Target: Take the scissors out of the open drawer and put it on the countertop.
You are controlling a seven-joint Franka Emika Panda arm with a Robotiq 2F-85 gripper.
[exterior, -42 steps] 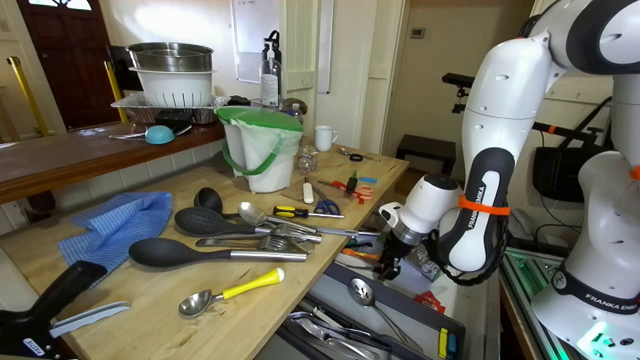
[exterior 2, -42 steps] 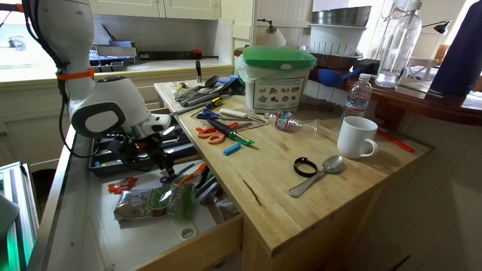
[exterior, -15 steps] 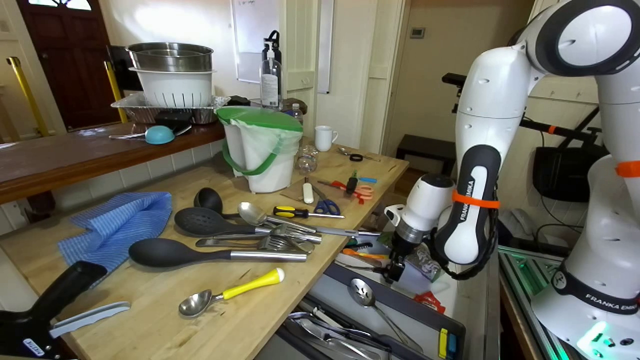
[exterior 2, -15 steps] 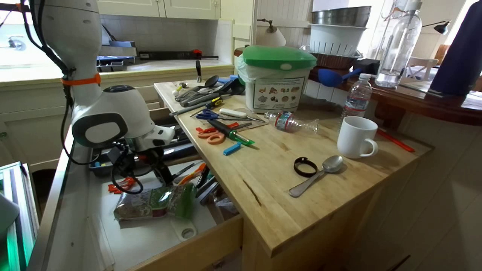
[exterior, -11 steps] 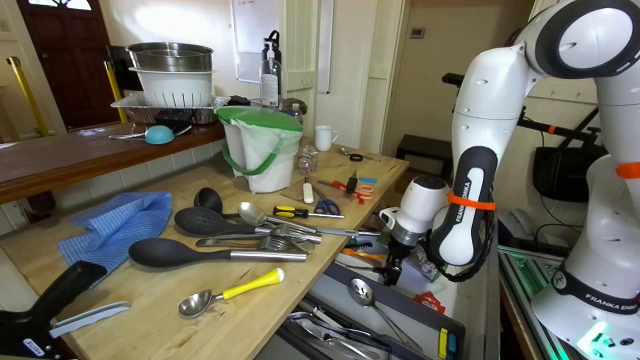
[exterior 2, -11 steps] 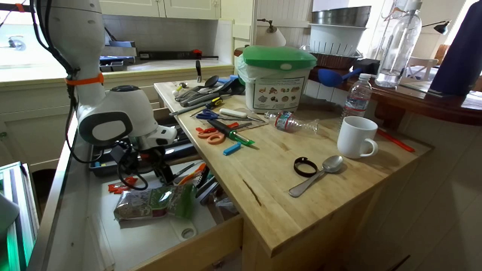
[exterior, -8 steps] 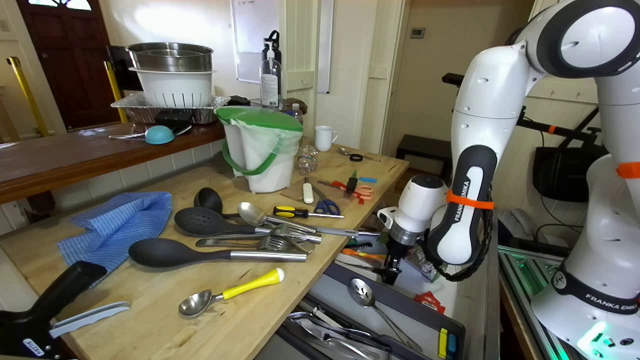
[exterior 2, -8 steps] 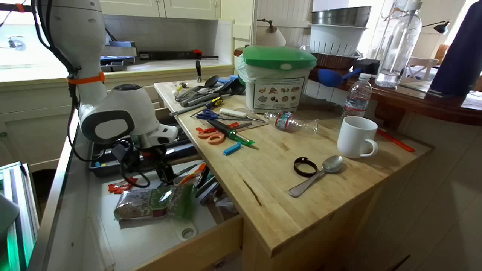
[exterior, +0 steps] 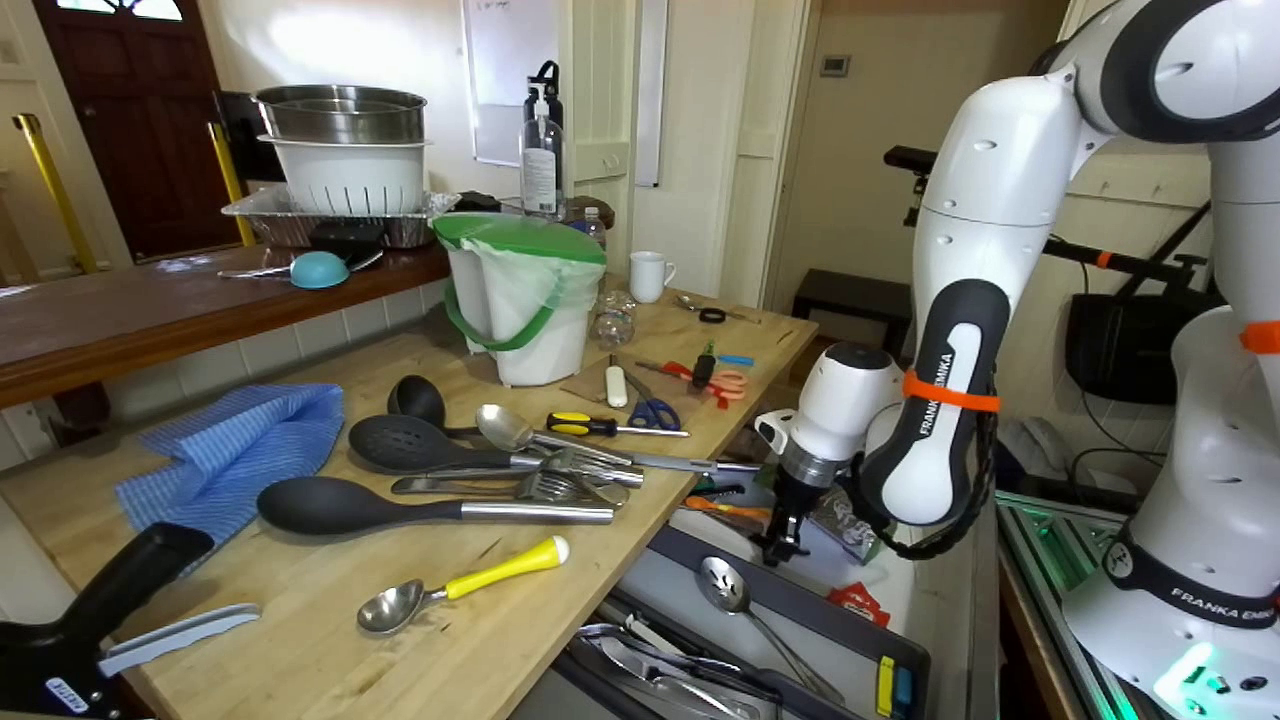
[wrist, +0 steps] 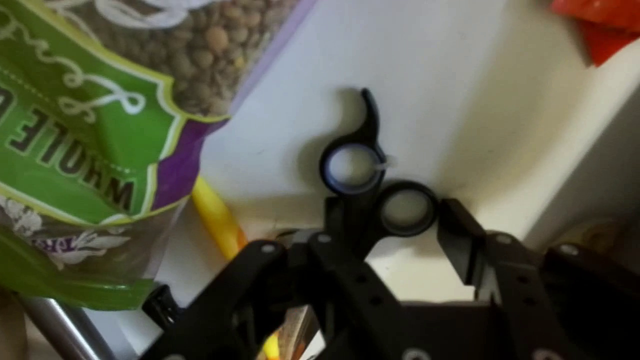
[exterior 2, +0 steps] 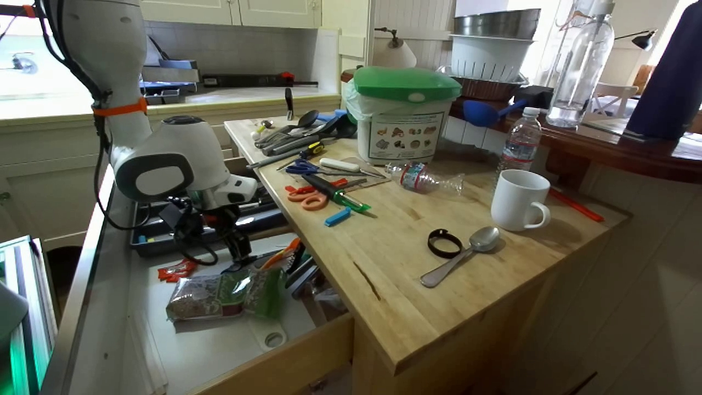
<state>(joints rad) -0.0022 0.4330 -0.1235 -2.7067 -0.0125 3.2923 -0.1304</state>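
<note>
The scissors (wrist: 367, 215) are black with two finger rings, and a curved tail extends from one ring. In the wrist view their handles lie between the fingers of my gripper (wrist: 391, 204), touching both; the blades are hidden there. Their shadow lies apart on the white floor of the drawer (wrist: 465, 90). My gripper (exterior: 782, 550) is low inside the drawer (exterior: 985, 630) and also shows in an exterior view (exterior 2: 240, 255), with the scissors (exterior 2: 233, 267) under its tips. The pale wooden countertop (exterior 2: 395, 241) lies beside the drawer, higher up; it also shows in an exterior view (exterior: 300, 600).
A lentil bag (wrist: 200, 55) and red packets (exterior 2: 176, 270) lie near the gripper in the drawer. A grey utensil tray (exterior: 800, 600) is beside it. Utensils, orange-handled scissors (exterior 2: 314, 202), a green-lidded bucket (exterior 2: 406, 126), a mug (exterior 2: 518, 200) and a spoon (exterior 2: 460, 258) are on the countertop.
My gripper went down to the scissors, then rose slightly. The scissors have shifted and turned with it; their blades have left the spot where they lay on the drawer floor.
</note>
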